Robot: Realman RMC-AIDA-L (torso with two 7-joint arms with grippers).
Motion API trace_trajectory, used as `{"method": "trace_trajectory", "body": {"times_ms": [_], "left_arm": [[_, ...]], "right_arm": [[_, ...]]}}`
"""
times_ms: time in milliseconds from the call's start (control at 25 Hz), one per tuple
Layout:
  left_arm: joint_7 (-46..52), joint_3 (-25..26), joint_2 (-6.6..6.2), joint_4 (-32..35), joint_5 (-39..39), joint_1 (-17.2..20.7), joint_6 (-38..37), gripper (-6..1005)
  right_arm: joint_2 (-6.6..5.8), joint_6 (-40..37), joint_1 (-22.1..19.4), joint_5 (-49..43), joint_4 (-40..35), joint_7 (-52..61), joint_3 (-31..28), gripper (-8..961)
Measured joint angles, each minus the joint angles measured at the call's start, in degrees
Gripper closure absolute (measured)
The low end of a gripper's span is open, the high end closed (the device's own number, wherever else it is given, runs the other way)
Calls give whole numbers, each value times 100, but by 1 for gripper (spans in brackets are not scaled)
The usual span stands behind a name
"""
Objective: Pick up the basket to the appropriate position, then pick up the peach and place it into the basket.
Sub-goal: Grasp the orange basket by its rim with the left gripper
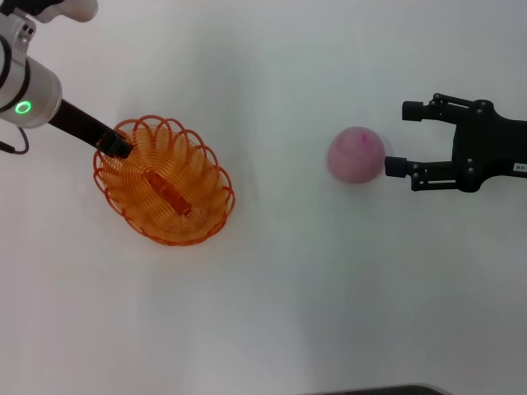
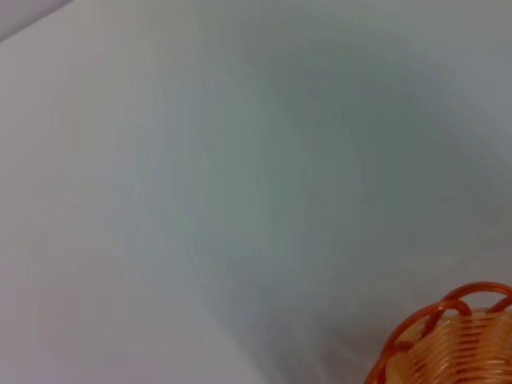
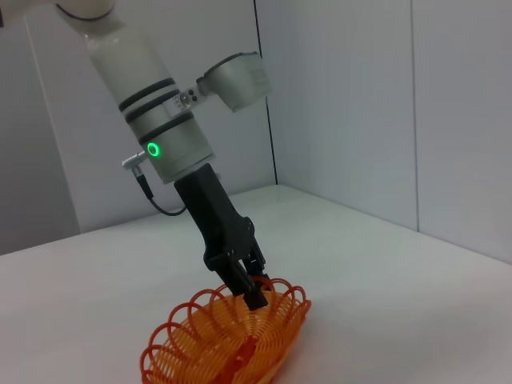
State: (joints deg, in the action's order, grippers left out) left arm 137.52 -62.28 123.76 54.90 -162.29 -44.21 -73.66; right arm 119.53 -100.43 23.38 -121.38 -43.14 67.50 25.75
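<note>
The orange wire basket [image 1: 165, 183] sits on the white table at the left. My left gripper [image 1: 116, 145] comes down at its far left rim, its fingers still part open; the right wrist view shows them at the basket's rim. A piece of the basket's rim [image 2: 448, 336] shows in the left wrist view. The pink peach [image 1: 356, 154] lies on the table at the right. My right gripper [image 1: 398, 138] is open just right of the peach, its lower fingertip close beside the fruit and nothing between its fingers.
The white table [image 1: 280, 296] spreads bare between basket and peach and toward the front. Pale wall panels [image 3: 384, 104] stand behind the table in the right wrist view.
</note>
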Motion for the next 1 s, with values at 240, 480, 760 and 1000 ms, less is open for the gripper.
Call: {"method": "trace_trajectory", "body": {"times_ms": [240, 480, 760, 1000], "left_arm": [[-1, -7, 6, 4, 6, 0, -3, 733], [9, 13, 10, 4, 22, 0, 2, 856], [7, 42, 6, 33, 201, 10, -49, 871], [149, 76, 10, 261, 261, 26, -249, 887]], "right_arm": [[0, 3, -9, 0, 13, 0, 0, 10], [0, 7, -10, 0, 16, 0, 0, 9], [0, -99, 24, 34, 16, 49, -1, 9], [-8, -109, 23, 56, 16, 52, -3, 11]]}}
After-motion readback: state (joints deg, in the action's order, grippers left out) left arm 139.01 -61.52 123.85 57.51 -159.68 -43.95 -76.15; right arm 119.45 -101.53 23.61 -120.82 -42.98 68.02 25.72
